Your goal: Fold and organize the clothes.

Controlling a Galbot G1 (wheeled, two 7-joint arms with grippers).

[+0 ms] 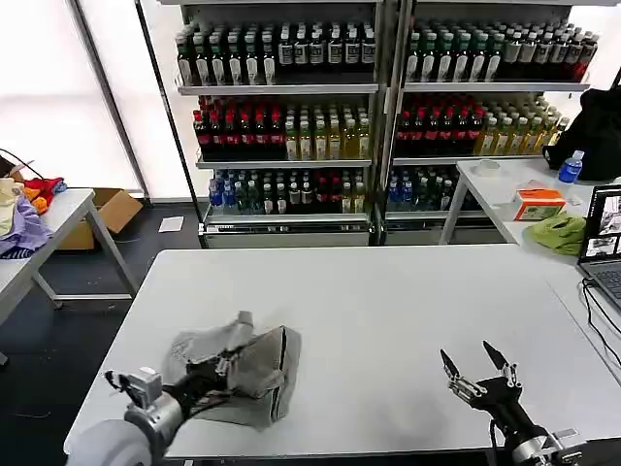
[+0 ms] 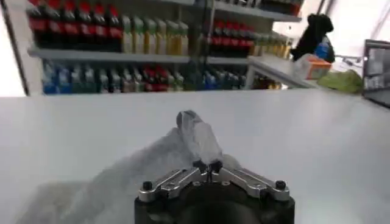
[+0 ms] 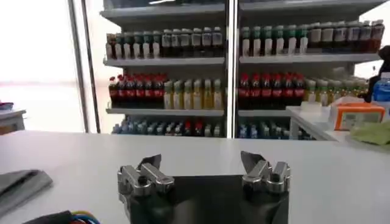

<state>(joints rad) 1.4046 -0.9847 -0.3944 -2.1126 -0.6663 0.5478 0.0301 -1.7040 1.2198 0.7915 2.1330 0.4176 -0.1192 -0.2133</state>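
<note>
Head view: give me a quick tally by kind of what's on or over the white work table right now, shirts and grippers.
Grey shirt, crumpled, on the white table: 1
Gripper shut on the shirt, the left gripper: 1
Gripper open over bare table, the right gripper: 1
Total: 3

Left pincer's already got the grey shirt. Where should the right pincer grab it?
Probably the grey shirt's free right edge, coming in low from the right across the bare table. That dark-edged side lies flat facing the open right pincer; the left pincer is shut on the bunched middle.
</note>
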